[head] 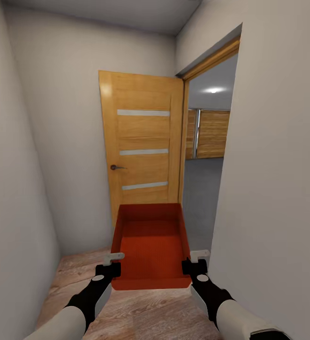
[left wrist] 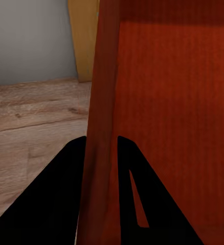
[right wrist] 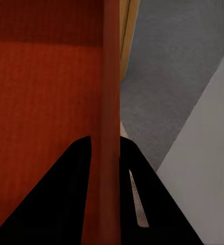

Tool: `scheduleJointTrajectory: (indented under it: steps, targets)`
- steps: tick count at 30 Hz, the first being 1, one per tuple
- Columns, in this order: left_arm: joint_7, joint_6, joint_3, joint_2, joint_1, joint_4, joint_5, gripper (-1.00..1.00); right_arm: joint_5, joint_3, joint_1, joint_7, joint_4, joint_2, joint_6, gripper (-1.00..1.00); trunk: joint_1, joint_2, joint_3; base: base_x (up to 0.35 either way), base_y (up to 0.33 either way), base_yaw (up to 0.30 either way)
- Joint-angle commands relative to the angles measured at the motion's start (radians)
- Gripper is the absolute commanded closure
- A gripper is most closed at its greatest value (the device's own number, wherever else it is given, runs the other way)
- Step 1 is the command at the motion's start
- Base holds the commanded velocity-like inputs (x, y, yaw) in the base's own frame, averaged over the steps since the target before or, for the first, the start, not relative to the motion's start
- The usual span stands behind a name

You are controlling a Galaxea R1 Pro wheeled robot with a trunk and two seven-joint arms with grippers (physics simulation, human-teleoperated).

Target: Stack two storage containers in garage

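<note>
Before the open wooden door (head: 143, 146), a storage container (head: 151, 245) is being carried garageward, its side walls clamped by left gripper (head: 108, 270) and right gripper (head: 194, 267); a rightward turn through the doorway is likely required next.

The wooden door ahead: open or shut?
Open. The wooden door is swung back against the wall, leaving the doorway beside it showing grey floor beyond.

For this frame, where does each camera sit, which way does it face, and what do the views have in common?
Head view: on the robot's head, facing forward and down a hallway at the open wooden door; both forearms, left gripper and right gripper show.
Left wrist view: looks along the black fingers straddling a wall of the orange-red lidless bin.
Right wrist view: looks along its fingers straddling the opposite wall, grey concrete floor beyond.
Shared: the bin appears in all three views.
</note>
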Motion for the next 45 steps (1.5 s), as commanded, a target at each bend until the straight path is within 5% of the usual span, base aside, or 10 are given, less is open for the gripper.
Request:
scheduleJointTrajectory:
  steps: [1, 20, 45]
  targets:
    - [0.016, -0.044, 0.013, 0.043, -0.001, -0.004, -0.014, 1.0, -0.002, -0.013, -0.001, -0.009, 0.004, -0.006, -0.002, 1.0, 0.0, -0.001, -0.002, 0.0, 0.0, -0.283]
    - [0.016, -0.042, 0.013, 0.041, -0.001, -0.004, -0.012, 1.0, -0.002, -0.013, -0.001, -0.009, 0.004, -0.007, -0.004, 1.0, 0.0, -0.001, -0.002, 0.014, 0.007, -0.128]
    - [0.015, -0.037, 0.014, 0.041, -0.001, -0.003, -0.009, 1.0, -0.002, -0.013, -0.001, -0.009, 0.004, -0.004, -0.002, 1.0, 0.0, -0.001, -0.002, 0.239, 0.209, -0.076]
